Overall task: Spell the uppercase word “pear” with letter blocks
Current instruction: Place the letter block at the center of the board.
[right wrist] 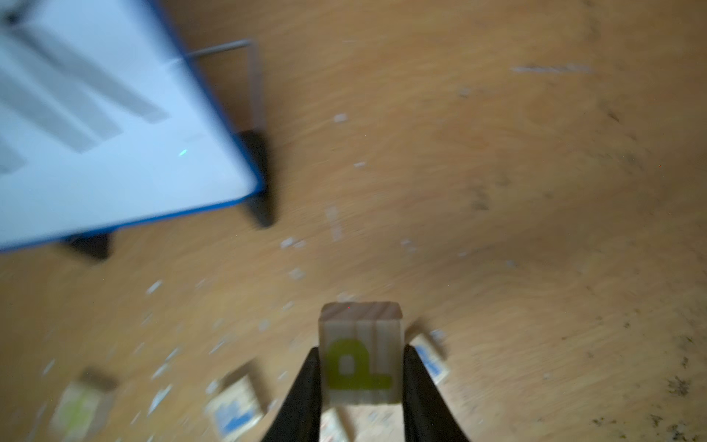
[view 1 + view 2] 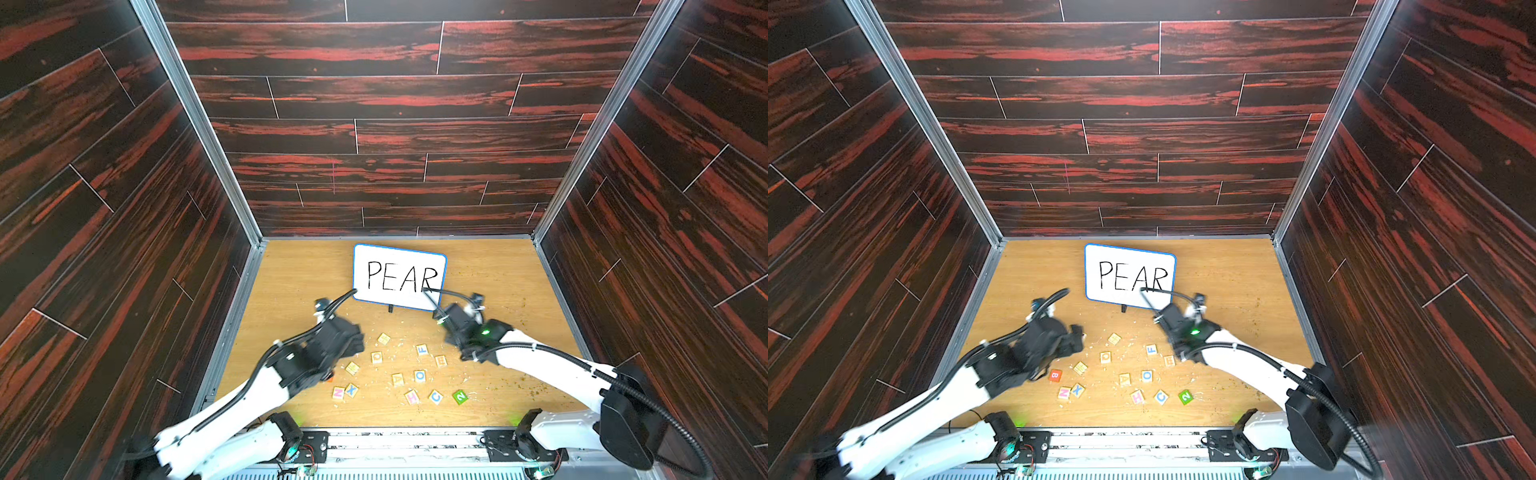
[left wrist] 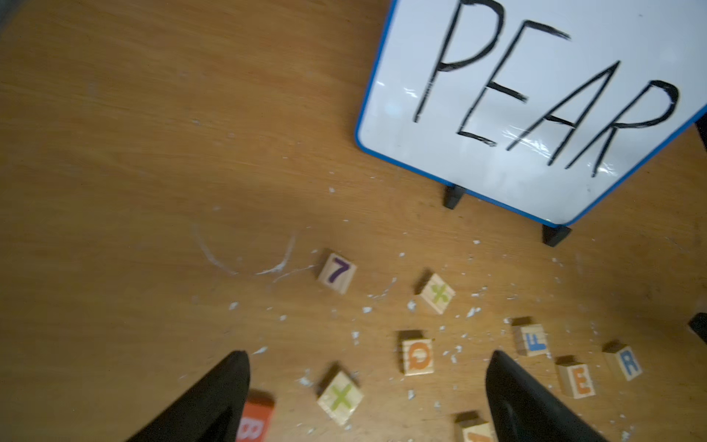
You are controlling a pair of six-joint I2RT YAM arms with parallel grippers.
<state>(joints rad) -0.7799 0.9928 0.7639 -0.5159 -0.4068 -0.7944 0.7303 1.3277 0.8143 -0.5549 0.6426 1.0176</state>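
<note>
Right gripper (image 1: 360,352): closed on the pale-wood cube with a yellow-green P (image 1: 359,325), held clear of the wooden desk (image 1: 497,191) beside the right corner of the blue-framed whiteboard (image 1: 114,172).

Left gripper (image 3: 369,354): wide and empty over the scattered cubes.

Recommendation: seat the P flat, letter up, at the left of a bare strip. Leave room rightward for orange E (image 3: 577,380), yellow-orange A (image 2: 397,379) and blue R (image 3: 625,361).

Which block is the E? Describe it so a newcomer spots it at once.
Find the whiteboard reading PEAR and look just in front of its right-hand end. The E block lies there beside the F block and R block; its letter is orange, theirs blue.
</note>
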